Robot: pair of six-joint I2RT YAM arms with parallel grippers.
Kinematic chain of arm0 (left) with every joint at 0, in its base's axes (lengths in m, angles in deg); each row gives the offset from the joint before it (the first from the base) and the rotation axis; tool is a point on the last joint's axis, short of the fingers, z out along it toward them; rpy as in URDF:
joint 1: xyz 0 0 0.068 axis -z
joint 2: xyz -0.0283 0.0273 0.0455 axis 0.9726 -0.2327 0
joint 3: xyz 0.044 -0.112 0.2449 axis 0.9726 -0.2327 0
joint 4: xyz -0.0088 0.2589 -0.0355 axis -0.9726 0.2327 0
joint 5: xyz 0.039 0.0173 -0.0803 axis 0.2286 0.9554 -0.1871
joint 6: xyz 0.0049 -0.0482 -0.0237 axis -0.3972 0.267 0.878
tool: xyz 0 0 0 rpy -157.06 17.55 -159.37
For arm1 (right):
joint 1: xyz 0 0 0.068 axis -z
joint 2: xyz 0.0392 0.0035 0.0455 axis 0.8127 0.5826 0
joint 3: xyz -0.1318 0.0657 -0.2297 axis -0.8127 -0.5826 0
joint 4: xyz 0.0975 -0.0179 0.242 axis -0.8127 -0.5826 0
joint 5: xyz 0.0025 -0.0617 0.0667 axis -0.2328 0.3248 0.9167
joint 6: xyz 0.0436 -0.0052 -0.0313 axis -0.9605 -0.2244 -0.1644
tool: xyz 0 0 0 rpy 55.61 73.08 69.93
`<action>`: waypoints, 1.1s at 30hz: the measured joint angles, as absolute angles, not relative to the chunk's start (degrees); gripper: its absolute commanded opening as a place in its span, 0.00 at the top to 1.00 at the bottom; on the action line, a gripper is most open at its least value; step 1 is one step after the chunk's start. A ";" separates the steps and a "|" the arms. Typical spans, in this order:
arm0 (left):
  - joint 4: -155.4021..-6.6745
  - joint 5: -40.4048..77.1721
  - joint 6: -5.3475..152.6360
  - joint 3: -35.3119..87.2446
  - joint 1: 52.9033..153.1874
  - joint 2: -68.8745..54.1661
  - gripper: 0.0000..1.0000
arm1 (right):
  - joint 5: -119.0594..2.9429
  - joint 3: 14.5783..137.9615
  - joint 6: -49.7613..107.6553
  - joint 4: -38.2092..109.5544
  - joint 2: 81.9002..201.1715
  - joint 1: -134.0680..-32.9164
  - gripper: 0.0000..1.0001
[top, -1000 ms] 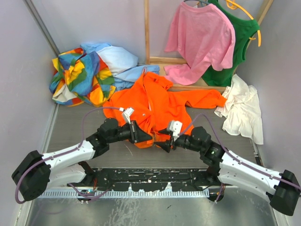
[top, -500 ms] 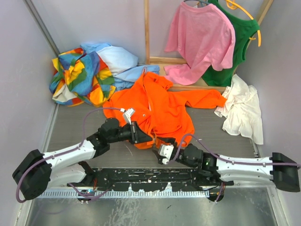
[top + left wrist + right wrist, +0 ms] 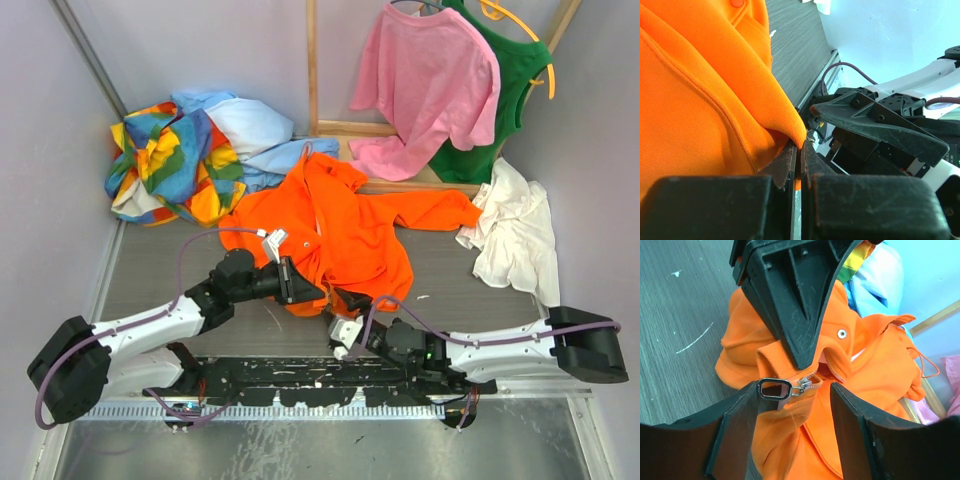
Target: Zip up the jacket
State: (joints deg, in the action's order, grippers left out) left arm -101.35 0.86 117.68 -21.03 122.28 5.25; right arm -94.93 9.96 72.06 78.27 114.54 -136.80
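jacket (image 3: 350, 235): bright orange, rumpled, flat on my counter (image 3: 150, 270), sleeve out right
zipper (image 3: 774, 388): dark ring pull low, front open above
hem (image 3: 790, 131): pinched in my left gripper (image 3: 800, 152)

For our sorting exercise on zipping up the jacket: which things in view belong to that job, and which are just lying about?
Job in hand: jacket; zipper pull; left fingers, pinching the jacket; right fingers, open by the pull.
Just lying about: pink T-shirt; green top; white cloth; patchwork garment; blue garment.
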 measured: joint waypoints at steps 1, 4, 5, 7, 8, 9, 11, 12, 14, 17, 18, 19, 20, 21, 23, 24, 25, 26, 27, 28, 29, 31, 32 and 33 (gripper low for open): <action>-101.35 0.89 117.81 -21.03 122.28 5.18 1.00 | -95.33 9.96 72.06 78.46 114.19 -136.84 0.40; -101.31 0.86 118.03 -21.03 122.28 5.14 1.00 | -95.65 9.96 71.81 77.89 112.09 -137.10 0.42; -101.31 0.86 118.03 -21.03 122.28 5.14 1.00 | -95.63 9.96 71.60 77.41 111.04 -137.15 0.44; -101.00 0.86 118.01 -21.03 122.28 5.05 1.00 | -95.48 10.18 70.81 76.15 108.90 -137.15 0.47; -100.89 0.86 118.01 -21.03 122.28 5.01 1.00 | -95.41 10.31 70.28 75.38 107.98 -137.15 0.52; -100.82 0.86 117.99 -21.03 122.28 5.01 1.00 | -95.13 10.50 69.63 74.18 106.89 -137.15 0.55; -100.72 0.84 117.96 -21.03 122.28 5.01 1.00 | -94.58 10.57 68.36 72.30 104.84 -137.15 0.65; -100.61 0.82 117.96 -21.03 122.28 5.01 1.00 | -94.32 10.59 67.79 71.32 103.74 -137.13 0.66; -100.39 0.69 117.94 -21.03 122.28 5.01 1.00 | -94.15 10.59 66.85 70.16 102.45 -137.13 0.67; -100.21 0.27 117.94 -21.03 122.28 4.98 1.00 | -94.21 10.59 65.87 69.13 102.13 -137.13 0.66; -100.10 0.19 117.94 -21.03 122.28 4.98 1.00 | -94.28 10.59 65.61 68.67 102.45 -137.13 0.63; -100.02 0.08 117.92 -21.03 122.28 4.98 1.00 | -94.30 10.59 65.43 68.43 102.78 -137.13 0.62; -99.93 -0.03 117.92 -21.03 122.28 4.98 1.00 | -94.28 10.59 65.24 67.99 103.20 -137.13 0.62; -99.82 -0.14 117.92 -21.03 122.28 4.98 1.00 | -94.17 10.59 64.97 67.43 103.48 -137.13 0.61; -99.60 -0.18 117.92 -21.03 122.28 4.98 1.00 | -94.10 10.61 64.36 66.22 103.59 -137.13 0.60; -99.45 -0.21 117.92 -21.03 122.28 4.98 1.00 | -94.08 10.66 63.99 65.28 103.44 -137.13 0.59; -99.36 -0.21 117.90 -21.03 122.28 4.98 1.00 | -94.08 10.70 63.81 64.56 103.28 -137.13 0.58; -99.23 -0.23 117.85 -21.03 122.28 4.98 1.00 | -94.06 10.83 63.60 63.14 103.02 -137.13 0.57; -99.10 -0.27 117.77 -21.03 122.28 4.98 1.00 | -94.06 11.01 63.38 61.87 102.63 -137.13 0.55; -98.94 -0.32 117.72 -21.03 122.28 4.98 1.00 | -94.01 11.33 63.18 59.82 101.93 -137.13 0.54; -98.81 -0.36 117.72 -21.01 122.28 4.98 1.00 | -93.93 11.49 62.98 58.70 101.40 -137.13 0.51; -98.68 -0.40 117.70 -21.01 122.28 4.98 1.00 | -93.47 11.75 62.88 56.52 100.31 -137.13 0.50; -98.68 -0.42 117.70 -21.01 122.28 4.98 1.00 | -93.08 11.79 62.88 55.69 100.03 -137.13 0.50; -98.68 -0.42 117.70 -21.01 122.28 4.98 1.00 | -92.73 11.84 62.90 55.10 99.98 -137.13 0.50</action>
State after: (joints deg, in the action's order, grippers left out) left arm -98.68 -0.42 117.70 -21.01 122.28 4.98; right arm -92.73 11.84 62.90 55.10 99.98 -137.13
